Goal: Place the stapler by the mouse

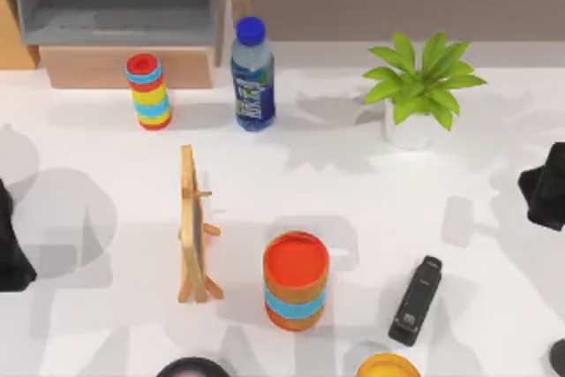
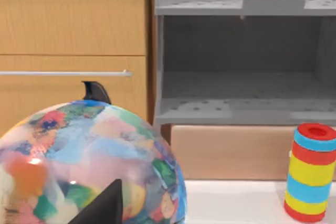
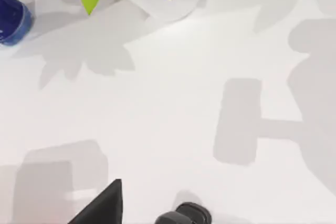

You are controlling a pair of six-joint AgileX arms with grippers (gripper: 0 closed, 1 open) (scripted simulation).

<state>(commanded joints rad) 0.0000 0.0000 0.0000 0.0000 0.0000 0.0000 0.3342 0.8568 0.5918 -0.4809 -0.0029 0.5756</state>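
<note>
— Two arms are seen at the desk's (image 1: 106,183) edges, is that right?
— Yes. The left arm (image 1: 11,245) is parked at the left edge, the right arm (image 1: 546,187) at the right edge. Whether either pincer is apart or together cannot be told.
— Where is the stapler found?
— The stapler (image 1: 416,301) is laid flat on the desk toward the front right, slanted, untouched, with its end also caught in the right wrist view (image 3: 184,215). It is placed to the right of a large striped cylinder (image 1: 296,280) and just beside a yellow round thing (image 1: 388,365) at the front edge.
— What else is seen?
— A water bottle (image 1: 252,75) and a small striped cylinder (image 1: 148,92) are stood near the back, with a potted plant (image 1: 419,86) to the right. A wooden stand (image 1: 192,227) is set left of centre. A colourful globe (image 2: 89,161) is shown close in the left wrist view, before a grey shelf (image 2: 241,51) and a wooden cabinet (image 2: 73,24).
</note>
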